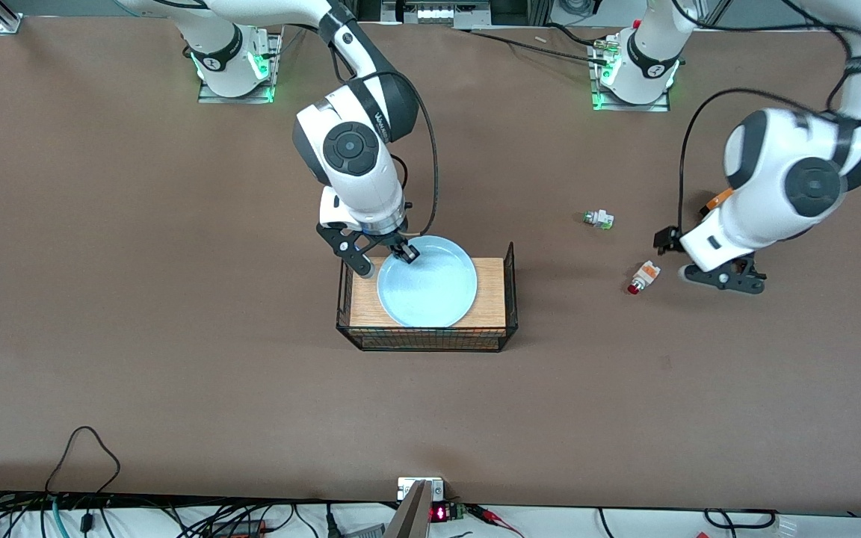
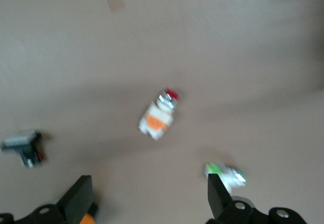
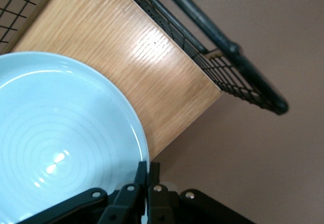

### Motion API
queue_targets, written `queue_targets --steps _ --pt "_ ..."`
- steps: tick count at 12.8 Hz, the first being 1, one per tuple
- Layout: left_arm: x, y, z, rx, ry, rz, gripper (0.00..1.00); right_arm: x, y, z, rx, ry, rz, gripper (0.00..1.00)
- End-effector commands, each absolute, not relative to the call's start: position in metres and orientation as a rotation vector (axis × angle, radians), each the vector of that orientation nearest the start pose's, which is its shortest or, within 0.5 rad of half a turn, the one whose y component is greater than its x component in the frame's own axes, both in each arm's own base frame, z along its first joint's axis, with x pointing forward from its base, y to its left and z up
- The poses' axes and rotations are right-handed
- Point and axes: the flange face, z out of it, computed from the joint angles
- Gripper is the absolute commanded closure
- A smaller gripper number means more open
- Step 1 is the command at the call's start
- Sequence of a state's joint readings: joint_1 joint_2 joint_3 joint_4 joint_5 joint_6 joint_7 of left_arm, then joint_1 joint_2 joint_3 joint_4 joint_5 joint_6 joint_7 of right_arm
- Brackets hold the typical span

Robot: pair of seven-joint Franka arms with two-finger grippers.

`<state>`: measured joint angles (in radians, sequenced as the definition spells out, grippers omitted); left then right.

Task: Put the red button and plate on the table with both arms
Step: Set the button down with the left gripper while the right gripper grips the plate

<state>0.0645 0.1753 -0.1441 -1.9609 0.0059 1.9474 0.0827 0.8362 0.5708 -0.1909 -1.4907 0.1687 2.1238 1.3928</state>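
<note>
The right claw (image 3: 147,176) is clamped on the rim of the plate (image 1: 430,284) on the wooden board (image 1: 489,291). The left claw (image 2: 147,196), fingers spread, hovers beside the red button (image 1: 643,277) on the tabletop (image 1: 176,359); its fingertips are visible in the left wrist view

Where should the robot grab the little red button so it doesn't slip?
Probably across the white body of the red button, coming straight down from above. It lies on its side on the table, and the open left gripper hangs near it.
</note>
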Motion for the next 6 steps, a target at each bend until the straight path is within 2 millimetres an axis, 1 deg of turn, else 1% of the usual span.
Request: queue_targets --steps 1,2,4,5,6 --pt "0.578 -0.028 0.430 -3.174 0.191 0.432 0.00 0.542 0.461 0.350 -2.837 1.155 0.009 1.00" --pt "0.580 -0.023 0.458 -3.170 0.182 0.468 0.00 0.536 0.469 0.364 -2.827 1.132 0.010 1.00" --pt "0.581 -0.015 0.518 -3.156 0.178 0.477 0.00 0.531 0.464 0.406 -2.799 1.118 0.015 1.00" --pt "0.578 -0.007 0.542 -3.159 0.155 0.416 0.00 0.529 0.460 0.429 -2.778 1.106 0.009 1.00" --pt "0.568 0.000 0.565 -3.161 0.152 0.348 0.00 0.527 0.456 0.450 -2.752 1.099 0.002 1.00"
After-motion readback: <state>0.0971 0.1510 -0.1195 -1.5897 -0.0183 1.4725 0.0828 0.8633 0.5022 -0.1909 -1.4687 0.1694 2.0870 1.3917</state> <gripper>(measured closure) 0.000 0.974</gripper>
